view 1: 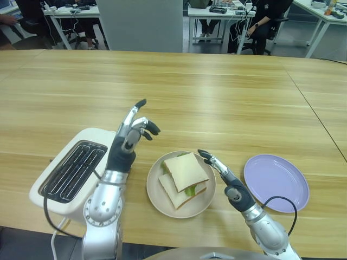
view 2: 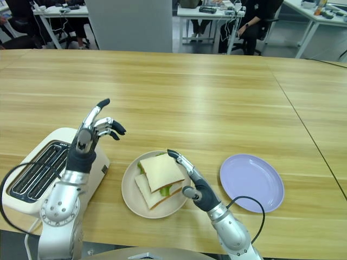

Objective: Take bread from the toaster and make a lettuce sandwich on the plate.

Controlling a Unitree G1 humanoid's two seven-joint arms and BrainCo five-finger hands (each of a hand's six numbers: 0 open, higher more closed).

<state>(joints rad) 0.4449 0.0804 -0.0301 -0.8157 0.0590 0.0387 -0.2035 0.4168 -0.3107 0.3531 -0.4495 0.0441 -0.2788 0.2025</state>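
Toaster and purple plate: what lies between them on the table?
The beige plate with the lettuce sandwich, then the right hand next to it; both eye views show this.

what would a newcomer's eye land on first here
The finished lettuce sandwich on the beige plate near the table's front edge draws the eye first. The two metal hands frame it: the left hand raised over the white toaster on the left, and the right hand stretched out well above the table by the plate's right side. Further right lies a purple plate with nothing on it.
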